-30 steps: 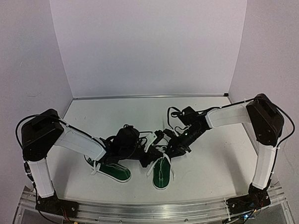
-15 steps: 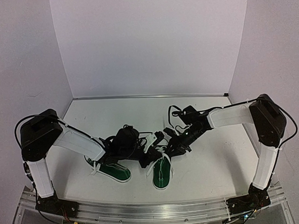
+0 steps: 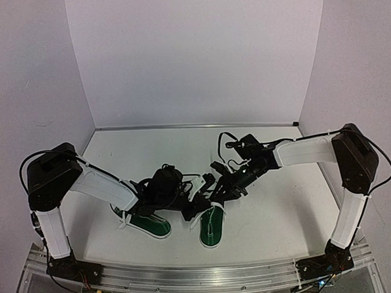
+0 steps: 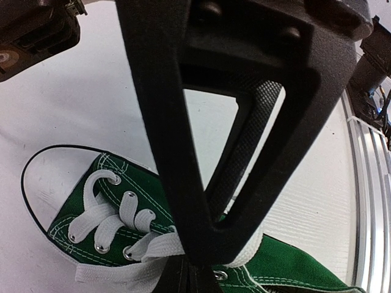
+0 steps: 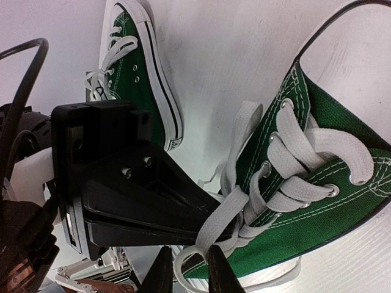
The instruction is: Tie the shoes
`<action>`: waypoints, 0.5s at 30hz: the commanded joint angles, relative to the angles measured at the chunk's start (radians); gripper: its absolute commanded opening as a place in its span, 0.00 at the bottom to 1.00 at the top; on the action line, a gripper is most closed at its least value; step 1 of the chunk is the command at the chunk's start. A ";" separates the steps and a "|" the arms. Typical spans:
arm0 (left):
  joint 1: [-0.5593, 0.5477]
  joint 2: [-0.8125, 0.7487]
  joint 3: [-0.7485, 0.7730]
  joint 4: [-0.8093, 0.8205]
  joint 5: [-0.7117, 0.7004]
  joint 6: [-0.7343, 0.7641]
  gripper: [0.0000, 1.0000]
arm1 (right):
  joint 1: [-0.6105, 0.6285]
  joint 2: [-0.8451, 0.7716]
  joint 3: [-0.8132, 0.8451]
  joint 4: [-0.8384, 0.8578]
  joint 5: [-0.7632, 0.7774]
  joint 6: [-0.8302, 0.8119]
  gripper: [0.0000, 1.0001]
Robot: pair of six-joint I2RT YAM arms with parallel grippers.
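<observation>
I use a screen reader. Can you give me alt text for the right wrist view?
A green sneaker with loose white laces fills the right side, and the left gripper is pinching one lace. The second sneaker lies farther back on the white table.

I see shoes [image 5: 324, 152]: matt green canvas, flat woven white laces [image 5: 305, 160], shiny metal eyelets [image 4: 129, 196], smooth rubber toe cap [image 4: 46, 177]. Left gripper [image 4: 211, 235]: matt black plastic, textured pads [image 4: 247, 137]. Table [image 3: 276, 208] smooth matt white.
</observation>
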 commanded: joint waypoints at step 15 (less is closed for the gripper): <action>-0.009 -0.004 0.003 -0.015 0.024 -0.007 0.00 | -0.112 -0.070 -0.011 0.007 0.016 0.009 0.26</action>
